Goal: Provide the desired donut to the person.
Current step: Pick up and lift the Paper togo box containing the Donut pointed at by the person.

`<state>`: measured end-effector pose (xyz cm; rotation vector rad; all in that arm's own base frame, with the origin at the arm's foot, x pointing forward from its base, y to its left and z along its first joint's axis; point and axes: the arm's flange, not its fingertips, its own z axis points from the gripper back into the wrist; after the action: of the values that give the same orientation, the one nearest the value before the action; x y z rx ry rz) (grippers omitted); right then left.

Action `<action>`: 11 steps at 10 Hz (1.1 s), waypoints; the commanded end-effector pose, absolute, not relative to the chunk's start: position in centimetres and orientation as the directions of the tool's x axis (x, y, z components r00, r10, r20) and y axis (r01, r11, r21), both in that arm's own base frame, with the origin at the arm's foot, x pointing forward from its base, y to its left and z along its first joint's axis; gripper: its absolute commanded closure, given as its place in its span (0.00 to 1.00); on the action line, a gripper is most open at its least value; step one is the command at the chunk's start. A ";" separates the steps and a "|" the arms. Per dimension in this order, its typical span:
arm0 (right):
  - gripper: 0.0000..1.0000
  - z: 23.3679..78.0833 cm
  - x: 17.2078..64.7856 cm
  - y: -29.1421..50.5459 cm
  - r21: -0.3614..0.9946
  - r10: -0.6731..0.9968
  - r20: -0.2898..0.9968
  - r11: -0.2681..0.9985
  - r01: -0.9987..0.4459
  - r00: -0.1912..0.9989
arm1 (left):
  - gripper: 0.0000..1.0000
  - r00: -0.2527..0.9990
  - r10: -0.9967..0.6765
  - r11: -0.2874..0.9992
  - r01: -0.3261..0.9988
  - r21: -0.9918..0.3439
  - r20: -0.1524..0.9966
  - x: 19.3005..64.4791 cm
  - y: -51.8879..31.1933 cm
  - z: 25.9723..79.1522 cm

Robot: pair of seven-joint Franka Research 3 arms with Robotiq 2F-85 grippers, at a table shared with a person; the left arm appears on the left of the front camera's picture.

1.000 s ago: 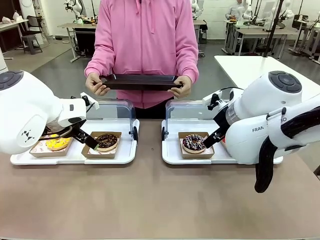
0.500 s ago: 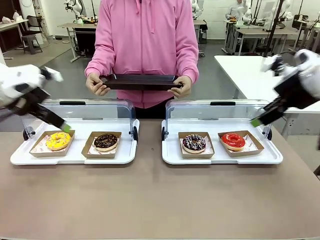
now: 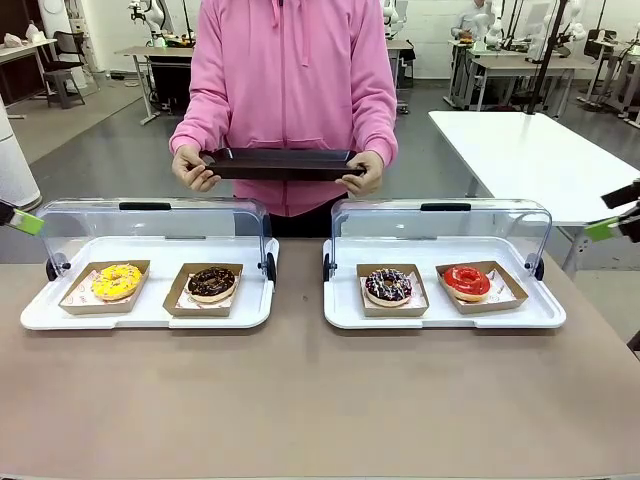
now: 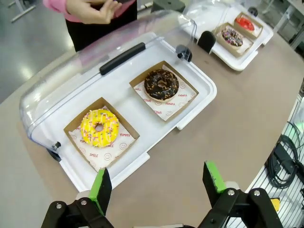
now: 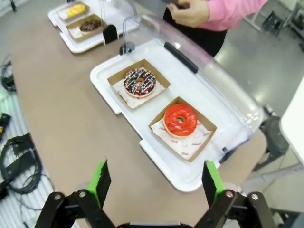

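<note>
Gaping empty, left tool (image 4: 156, 178), right tool (image 5: 155, 173); glossy ring donuts (image 3: 467, 280), square cardboard trays (image 3: 175, 308)

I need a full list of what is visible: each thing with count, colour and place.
Donuts: four; yellow donut and chocolate donut in left case, sprinkled donut and red donut in right case.
Paper boxes: four, brown, one under each donut.
Cases: two, white, clear lids open, on table.
Tray: one, black, held by the person.
Person: one, pink hoodie, far side.
Grippers: two, black with green pads; left gripper and right gripper open, empty.
</note>
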<state>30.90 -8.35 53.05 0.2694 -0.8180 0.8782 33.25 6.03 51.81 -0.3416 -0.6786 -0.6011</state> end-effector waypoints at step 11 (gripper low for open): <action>0.00 46.8 29.9 -8.1 -0.149 0.485 0.855 0.571 -0.807 0.186 | 0.00 0.516 -0.274 0.765 0.628 -0.141 0.812 32.1 10.1 46.1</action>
<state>32.47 -10.46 50.25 0.3968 -1.0013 0.9369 34.16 11.54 48.93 -0.4546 -0.8379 -0.5543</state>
